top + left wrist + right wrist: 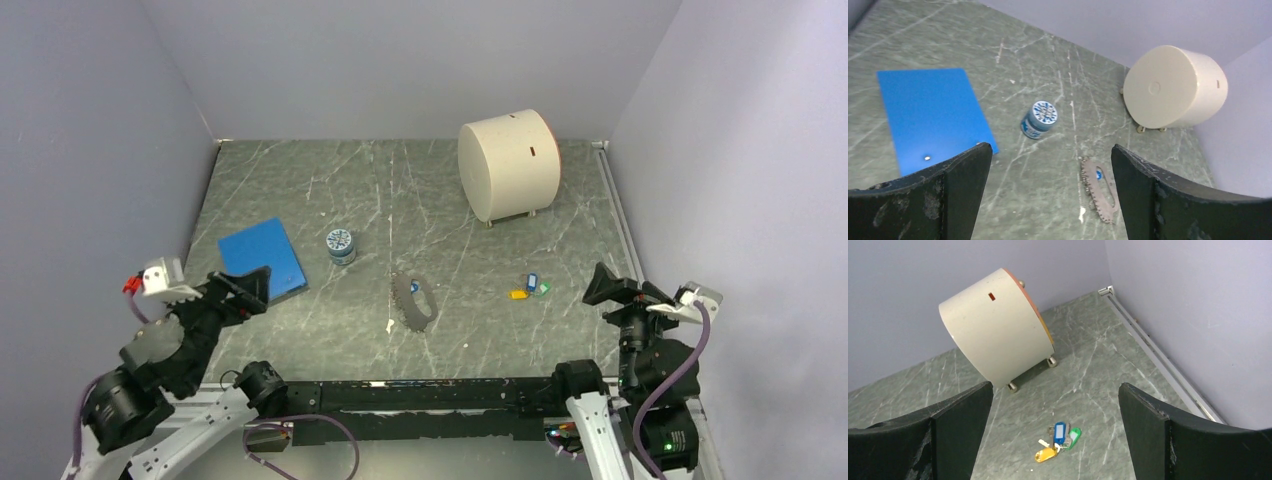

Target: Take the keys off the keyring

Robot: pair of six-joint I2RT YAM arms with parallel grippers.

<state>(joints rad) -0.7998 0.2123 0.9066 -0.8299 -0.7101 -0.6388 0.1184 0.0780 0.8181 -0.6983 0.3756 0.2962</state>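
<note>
Coloured keys (1059, 439), ahead of right tool (1054, 405)

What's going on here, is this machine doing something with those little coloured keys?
Nothing is being held right now. Both arms sit at the near edge, the left gripper and right gripper with fingers open. The keys lie bunched on the table ahead of the right arm; a toothed plate lies apart, mid-table.
</note>
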